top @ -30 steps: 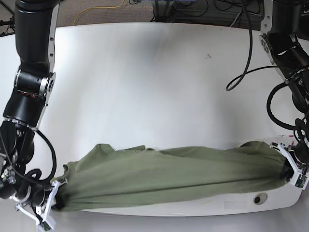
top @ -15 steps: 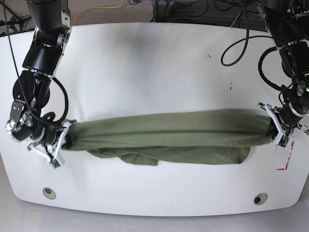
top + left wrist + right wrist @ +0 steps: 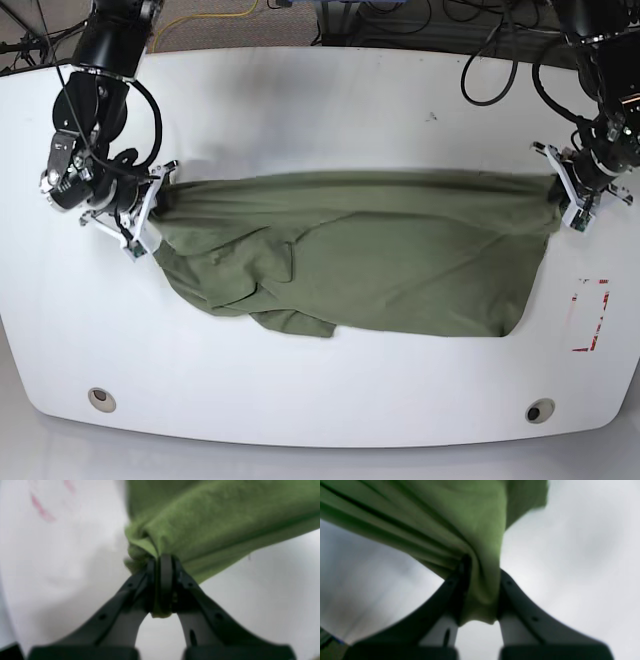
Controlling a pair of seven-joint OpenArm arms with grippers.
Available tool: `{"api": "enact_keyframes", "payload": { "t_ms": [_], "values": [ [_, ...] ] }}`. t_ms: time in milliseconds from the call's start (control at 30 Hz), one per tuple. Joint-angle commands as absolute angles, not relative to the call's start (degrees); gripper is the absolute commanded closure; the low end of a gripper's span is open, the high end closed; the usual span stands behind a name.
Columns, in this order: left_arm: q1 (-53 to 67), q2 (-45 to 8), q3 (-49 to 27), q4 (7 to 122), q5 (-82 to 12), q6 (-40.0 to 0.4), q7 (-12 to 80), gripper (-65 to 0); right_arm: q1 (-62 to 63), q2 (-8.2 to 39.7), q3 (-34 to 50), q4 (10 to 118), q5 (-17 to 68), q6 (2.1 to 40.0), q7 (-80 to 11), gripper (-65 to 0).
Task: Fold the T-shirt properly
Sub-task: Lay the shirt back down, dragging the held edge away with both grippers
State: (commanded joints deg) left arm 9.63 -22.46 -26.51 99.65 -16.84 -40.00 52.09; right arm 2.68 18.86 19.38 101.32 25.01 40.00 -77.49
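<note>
Base view shows the olive-green soft cotton T-shirt (image 3: 370, 270) stretched across the middle of the white oval worktop (image 3: 320, 120), its upper edge pulled taut between the two arms and the rest spread in rumpled folds below. At this view's right, the left pincer (image 3: 572, 200) is pressed together on a bunched corner of the cloth. At its left, the right pincer (image 3: 150, 205) pinches the opposite corner, fabric gathered between its black fingers (image 3: 517, 597).

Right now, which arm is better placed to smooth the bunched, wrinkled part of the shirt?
The right tool. The T-shirt's crumpled folds lie beside it, on the base view's left. The left tool grips the far, flatter end. Both are shut on cloth, so it must release first.
</note>
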Motion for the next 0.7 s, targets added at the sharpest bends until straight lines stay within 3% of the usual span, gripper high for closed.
{"api": "enact_keyframes", "payload": {
  "t_ms": [700],
  "values": [
    [13.93, -22.46, -28.18, 97.45, -13.76, -40.00, 52.09, 0.0, -10.15, 16.04, 19.30, 104.04, 24.92, 40.00, -77.49, -1.4]
  ]
}}
